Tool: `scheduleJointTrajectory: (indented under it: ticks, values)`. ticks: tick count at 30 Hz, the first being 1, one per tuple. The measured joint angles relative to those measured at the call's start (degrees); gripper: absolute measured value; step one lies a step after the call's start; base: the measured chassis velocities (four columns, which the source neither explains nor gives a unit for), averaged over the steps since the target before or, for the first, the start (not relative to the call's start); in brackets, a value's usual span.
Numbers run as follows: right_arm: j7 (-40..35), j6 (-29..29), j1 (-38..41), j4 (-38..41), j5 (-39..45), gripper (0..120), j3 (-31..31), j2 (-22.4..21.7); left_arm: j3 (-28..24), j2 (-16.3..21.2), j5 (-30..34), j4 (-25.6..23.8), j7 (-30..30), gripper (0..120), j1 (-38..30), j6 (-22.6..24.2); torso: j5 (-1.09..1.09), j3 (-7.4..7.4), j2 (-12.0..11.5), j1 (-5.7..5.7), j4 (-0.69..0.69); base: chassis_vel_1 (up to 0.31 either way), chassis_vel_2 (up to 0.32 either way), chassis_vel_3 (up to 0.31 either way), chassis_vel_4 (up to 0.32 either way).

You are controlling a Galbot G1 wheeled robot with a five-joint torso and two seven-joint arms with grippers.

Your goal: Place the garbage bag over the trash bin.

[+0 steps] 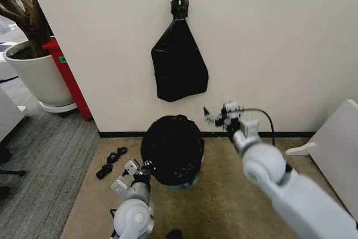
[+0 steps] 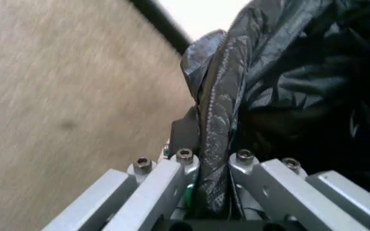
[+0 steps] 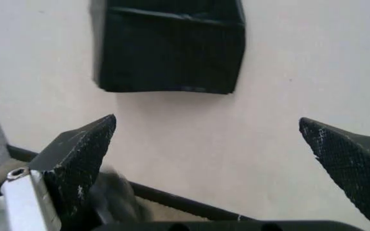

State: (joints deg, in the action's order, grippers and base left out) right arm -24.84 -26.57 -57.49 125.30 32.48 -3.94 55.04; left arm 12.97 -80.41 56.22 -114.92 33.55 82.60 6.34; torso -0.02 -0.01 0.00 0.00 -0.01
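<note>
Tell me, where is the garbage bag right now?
In the head view the garbage bag sits centre floor, draped over the bin by the wall, below a hanging black bundle; the left gripper pinches its edge.

Garbage bag (image 1: 172, 148) over trash bin (image 1: 182, 183), below hanging bundle (image 1: 179, 65).

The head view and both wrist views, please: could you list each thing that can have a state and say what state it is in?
garbage bag: draped over the bin, covering its top and sides
trash bin: upright on the carpet, base edge visible
left gripper: shut on a fold of the garbage bag
right gripper: open, holding nothing, facing the wall
black bag bundle: hanging on the wall above the bin
</note>
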Motion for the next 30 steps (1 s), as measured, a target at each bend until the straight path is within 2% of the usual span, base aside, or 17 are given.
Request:
scheduleJointTrajectory:
  ticks: [8, 17, 20, 26, 28, 30]
  values:
    - [3.4, 2.5, -2.5, 0.2, -4.1, 100, -0.6, -0.3, 0.0, -0.8, -1.4, -2.3, 6.9, 2, 2.7, 6.3, 0.03, 0.01, 0.0, 0.0, 0.01, 0.0, 0.0, 0.0, 0.0]
    - [9.2, 5.1, -4.0, -0.1, -7.4, 100, 0.0, 0.5, 0.1, -1.5, -3.2, -1.5, 6.6, 2, 2.5, 6.6, 0.01, 0.01, 0.0, 0.0, 0.02, 0.0, 0.0, 0.0, 0.0]
    - [9.9, 5.3, -4.3, 0.0, -7.5, 100, -0.1, 0.3, 0.0, -1.5, -3.6, -1.4, 5.8, 8, 2.2, 6.3, 0.01, 0.01, 0.0, 0.0, 0.01, 0.0, 0.0, 0.0, 0.0]
    - [11.5, 5.6, -4.8, 0.1, -7.8, 100, -0.3, 0.1, -0.1, -1.5, -4.2, -1.2, 4.8, 33, 1.5, 5.8, 0.01, 0.01, 0.0, 0.0, 0.01, 0.0, 0.0, 0.0, 0.0]
    - [11.7, 5.7, -4.8, 0.1, -7.8, 100, -0.3, 0.1, -0.1, -1.5, -4.3, -1.3, 4.7, 36, 1.5, 5.8, 0.01, 0.01, 0.0, 0.0, 0.01, 0.0, 0.0, 0.0, 0.0]
    - [12.2, 5.7, -4.8, 0.1, -7.8, 100, -0.2, 0.1, -0.1, -1.6, -4.7, -1.4, 4.4, 46, 1.7, 5.6, 0.01, 0.01, 0.0, 0.0, 0.01, 0.0, 0.0, 0.0, 0.0]
